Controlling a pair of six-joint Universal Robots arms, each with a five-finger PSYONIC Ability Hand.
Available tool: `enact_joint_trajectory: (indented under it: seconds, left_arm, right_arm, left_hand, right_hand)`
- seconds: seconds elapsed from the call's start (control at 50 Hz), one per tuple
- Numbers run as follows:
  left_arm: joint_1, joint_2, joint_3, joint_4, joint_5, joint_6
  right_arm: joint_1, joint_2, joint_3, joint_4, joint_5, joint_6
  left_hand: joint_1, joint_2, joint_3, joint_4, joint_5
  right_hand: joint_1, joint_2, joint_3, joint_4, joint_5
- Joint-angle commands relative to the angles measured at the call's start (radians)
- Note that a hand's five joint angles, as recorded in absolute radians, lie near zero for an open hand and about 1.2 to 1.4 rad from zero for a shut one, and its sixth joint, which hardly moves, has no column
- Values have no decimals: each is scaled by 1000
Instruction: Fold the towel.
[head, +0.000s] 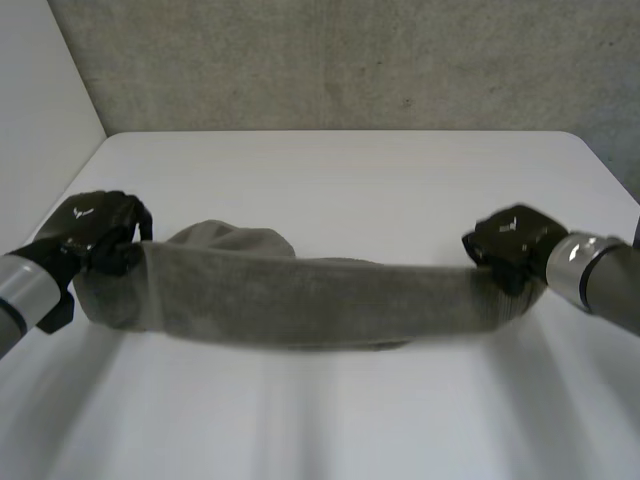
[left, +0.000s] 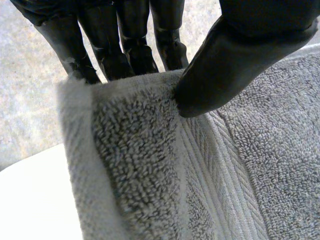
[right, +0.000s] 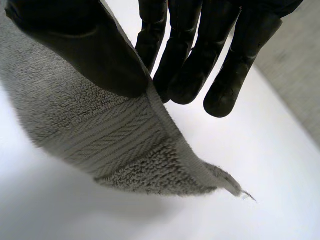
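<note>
Currently the left robot hand (head: 95, 228) and right robot hand (head: 512, 240) pinch the towel (head: 300, 300) by opposite ends, aloft.

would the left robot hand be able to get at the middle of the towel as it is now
Probably not without letting go: the left robot hand pinches one end of the towel, the right robot hand pinches the other, and the middle stretches between them.

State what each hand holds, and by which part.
Both hold the grey towel: the left hand pinches one end's edge near a corner, the right hand pinches the opposite end near its corner.
</note>
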Motion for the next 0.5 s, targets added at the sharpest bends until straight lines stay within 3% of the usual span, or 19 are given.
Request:
enact_joint_trajectory:
  seconds: [0.02, 0.06, 0.08, 0.1, 0.12, 0.16, 0.22, 0.34, 0.4, 0.44, 0.5]
  left_arm:
    - [-106, -125, 317, -9, -41, -17]
    - [-188, -185, 571, -29, -134, -50]
    - [-189, -185, 573, -29, -134, -50]
    - [-219, -196, 702, -42, -194, -72]
    - [-220, -196, 703, -43, -194, -72]
    - [-246, -190, 923, -50, -277, -112]
    - [-247, -182, 1043, -47, -297, -174]
    - [-246, -185, 1048, -35, -292, -236]
    - [-244, -193, 952, -38, -288, -233]
    - [-238, -190, 775, -1, -241, -222]
    - [-232, -189, 682, 43, -204, -205]
  right_arm:
    - [34, 23, -251, -48, -56, 43]
    - [59, 60, -445, -169, -53, 107]
    - [59, 60, -446, -169, -53, 107]
    - [60, 60, -533, -241, -39, 157]
    - [60, 60, -534, -242, -39, 158]
    - [60, 35, -648, -353, -25, 278]
    - [53, 18, -679, -399, -37, 363]
    - [51, 23, -610, -369, -41, 362]
    - [51, 23, -511, -338, -44, 313]
    - [49, 25, -402, -331, -42, 214]
    - [49, 26, -346, -331, -39, 156]
  left_hand:
    - [118, 71, 60, 45, 76]
    - [118, 71, 60, 45, 76]
    - [118, 71, 60, 45, 76]
    - [118, 71, 60, 45, 76]
    - [118, 71, 60, 45, 76]
    - [118, 71, 60, 45, 76]
    - [118, 71, 60, 45, 76]
    - [118, 71, 60, 45, 76]
    - [118, 71, 60, 45, 76]
    - [118, 71, 60, 45, 76]
    - [118, 71, 60, 45, 76]
  right_hand:
    - [68, 89, 67, 69, 50]
    - [68, 89, 67, 69, 50]
    - [68, 89, 67, 69, 50]
    - [68, 89, 67, 69, 50]
    - [68, 89, 67, 69, 50]
    - [68, 89, 67, 69, 50]
    - [68, 89, 67, 69, 50]
    - [68, 89, 67, 69, 50]
    - [68, 89, 67, 69, 50]
    - [68, 89, 67, 69, 50]
    - [68, 89, 67, 69, 50]
